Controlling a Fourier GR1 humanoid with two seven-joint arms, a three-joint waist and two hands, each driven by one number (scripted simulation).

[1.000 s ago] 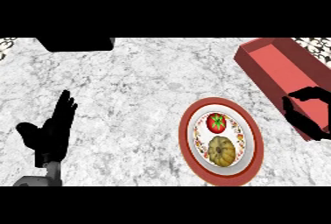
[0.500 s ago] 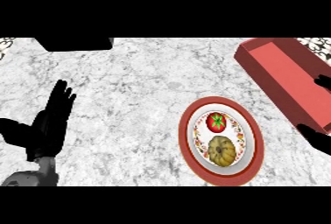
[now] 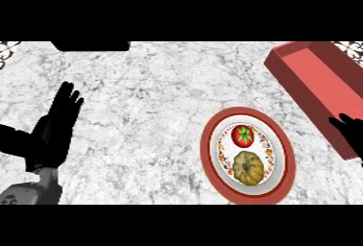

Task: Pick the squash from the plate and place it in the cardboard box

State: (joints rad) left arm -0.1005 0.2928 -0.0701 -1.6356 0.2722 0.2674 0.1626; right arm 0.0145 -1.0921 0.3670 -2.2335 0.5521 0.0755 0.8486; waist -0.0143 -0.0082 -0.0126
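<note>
A tan ribbed squash (image 3: 248, 167) lies on the lower half of a red-rimmed plate (image 3: 211, 158), with a red tomato (image 3: 243, 135) just above it on the same plate. The reddish cardboard box (image 3: 319, 81) stands at the upper right, open at the top. My right hand (image 3: 350, 132) shows only as dark fingers at the right edge, beside the box's lower end and apart from the plate. My left hand (image 3: 55, 130) rests open at the left, fingers up, far from the plate.
A dark object (image 3: 90, 45) sits at the counter's far edge, upper left. The marble counter (image 3: 156, 96) stretches between my left hand and the plate.
My right hand has slid off toward the right edge, from beside the box to only its fingers showing. The left hand has moved up a little, its thumb spreading outward, and the view has shifted slightly.
</note>
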